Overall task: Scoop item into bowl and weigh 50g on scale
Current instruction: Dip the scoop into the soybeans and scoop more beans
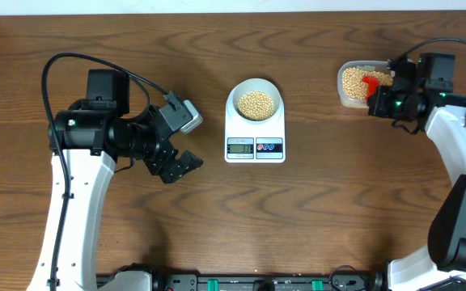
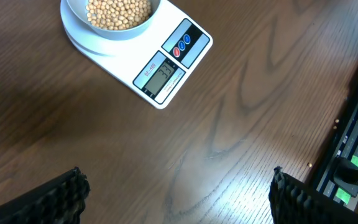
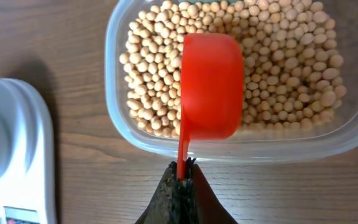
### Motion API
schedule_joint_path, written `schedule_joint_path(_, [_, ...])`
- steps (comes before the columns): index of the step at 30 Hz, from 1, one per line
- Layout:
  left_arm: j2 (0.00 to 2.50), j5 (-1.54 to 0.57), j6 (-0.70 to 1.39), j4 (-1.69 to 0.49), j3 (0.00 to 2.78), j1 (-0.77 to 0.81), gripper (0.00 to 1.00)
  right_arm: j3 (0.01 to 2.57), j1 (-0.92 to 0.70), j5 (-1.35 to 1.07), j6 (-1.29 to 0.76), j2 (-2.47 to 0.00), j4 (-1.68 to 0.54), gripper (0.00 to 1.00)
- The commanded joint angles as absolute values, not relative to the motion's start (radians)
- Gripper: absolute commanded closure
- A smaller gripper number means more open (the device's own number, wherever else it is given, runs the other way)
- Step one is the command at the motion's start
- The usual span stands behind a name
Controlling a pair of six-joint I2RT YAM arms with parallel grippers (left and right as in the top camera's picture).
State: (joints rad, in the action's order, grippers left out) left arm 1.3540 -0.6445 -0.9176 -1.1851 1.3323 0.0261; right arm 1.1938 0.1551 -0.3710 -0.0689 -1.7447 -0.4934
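Right pincer [image 3: 182, 173]: pinching red scoop [image 3: 210, 84] by handle; scoop ahead, over beans [image 3: 281, 68] in tub [image 3: 241, 149]. Left pincer [image 2: 179, 190]: spread, empty; scale [image 2: 123, 62], bowl [image 2: 107, 35] ahead.

1. The scale [image 1: 255, 155] lies at the middle of the table [image 1: 322, 218], with its display [image 1: 240, 146] at the end nearest the robot.
2. The bowl [image 1: 232, 100] sits on the scale's far end, behind the display, with beans [image 1: 256, 104] lying in it.
3. A tub [image 1: 344, 97] stands on the table to the right of the scale, well apart from it and slightly farther back, with more beans inside.
4. A scoop [image 3: 210, 81] is over the beans in the tub. Its handle crosses the tub's near rim and is pinched in the right tool [image 3: 180, 179].
5. The left tool [image 2: 178, 186] hangs above bare table, left of the scale and nearer the robot, with its fingers spread wide apart.
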Motion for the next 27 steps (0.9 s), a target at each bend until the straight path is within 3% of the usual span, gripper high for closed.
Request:
schedule_joint_path(1, [1.352,-0.642,-0.931,-1.188,1.331,0.022,0.05,1.196,0.196,-0.525,-0.111,-1.753,-0.509,0.99])
schedule_joint_path(27, [1.352,-0.642,-0.931,-1.188,1.331,0.022,0.05,1.195,0.370,-0.770,-0.134,-1.753,-0.510,0.99])
